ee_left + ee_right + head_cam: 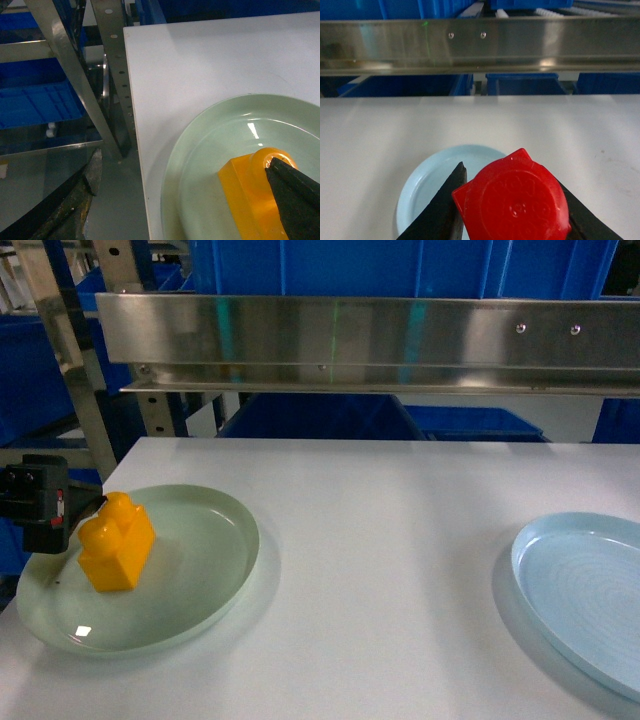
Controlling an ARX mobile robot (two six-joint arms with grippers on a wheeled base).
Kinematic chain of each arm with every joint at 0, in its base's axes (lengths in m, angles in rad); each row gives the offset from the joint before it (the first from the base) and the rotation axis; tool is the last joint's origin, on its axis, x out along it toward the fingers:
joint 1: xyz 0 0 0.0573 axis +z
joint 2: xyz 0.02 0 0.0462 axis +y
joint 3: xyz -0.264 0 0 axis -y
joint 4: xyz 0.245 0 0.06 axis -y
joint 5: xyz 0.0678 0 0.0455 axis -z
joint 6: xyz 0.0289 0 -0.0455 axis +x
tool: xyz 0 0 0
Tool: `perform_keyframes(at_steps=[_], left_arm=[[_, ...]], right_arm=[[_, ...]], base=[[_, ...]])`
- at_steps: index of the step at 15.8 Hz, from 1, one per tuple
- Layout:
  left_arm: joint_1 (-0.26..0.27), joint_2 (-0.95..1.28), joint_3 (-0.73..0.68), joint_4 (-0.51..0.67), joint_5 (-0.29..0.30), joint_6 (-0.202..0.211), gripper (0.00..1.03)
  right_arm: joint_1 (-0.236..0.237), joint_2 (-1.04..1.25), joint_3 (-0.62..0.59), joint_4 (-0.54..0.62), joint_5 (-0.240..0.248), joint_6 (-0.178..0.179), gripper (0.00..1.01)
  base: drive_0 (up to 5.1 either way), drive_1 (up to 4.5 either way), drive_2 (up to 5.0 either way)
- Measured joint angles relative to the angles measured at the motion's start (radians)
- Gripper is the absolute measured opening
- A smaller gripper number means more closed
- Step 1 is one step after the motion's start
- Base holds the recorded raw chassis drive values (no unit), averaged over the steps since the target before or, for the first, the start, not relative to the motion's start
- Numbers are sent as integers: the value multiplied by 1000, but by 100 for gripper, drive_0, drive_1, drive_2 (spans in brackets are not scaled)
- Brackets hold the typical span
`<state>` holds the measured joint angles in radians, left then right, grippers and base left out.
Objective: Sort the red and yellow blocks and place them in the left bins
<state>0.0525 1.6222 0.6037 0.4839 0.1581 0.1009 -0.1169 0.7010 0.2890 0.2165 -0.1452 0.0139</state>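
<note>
The orange-yellow block stands on a shallow green plate at the table's left. My left gripper is open wide. One finger overlaps the block's stud, and the other finger hangs past the table edge. In the head view its black body sits just left of the block. My right gripper is shut on the red block, held above a pale-blue plate. A bright-blue bin lies left of the table, below its top.
A steel shelf rail crosses above the table's far edge, with blue crates behind it. Perforated steel rack posts stand close to the table's left edge. The pale-blue plate lies at the right.
</note>
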Motion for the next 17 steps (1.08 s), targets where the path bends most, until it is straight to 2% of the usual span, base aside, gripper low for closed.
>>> perform_keyframes(at_steps=[5, 9, 13, 17], left_arm=[[-16, 0, 6, 0, -9, -3, 98], [-86, 0, 21, 13, -71, 32, 98], [-128, -1, 20, 24, -91, 43, 98], [-166, -11, 23, -8, -104, 44, 98]], right_arm=[[12, 13, -43, 2, 13, -6, 34], [-9, -4, -43, -14, -14, -6, 34], [-39, -27, -43, -26, -32, -7, 34], [-40, -42, -43, -37, -35, -7, 33]], base=[[0, 0, 0], [0, 0, 0], [0, 0, 0], [0, 0, 0]])
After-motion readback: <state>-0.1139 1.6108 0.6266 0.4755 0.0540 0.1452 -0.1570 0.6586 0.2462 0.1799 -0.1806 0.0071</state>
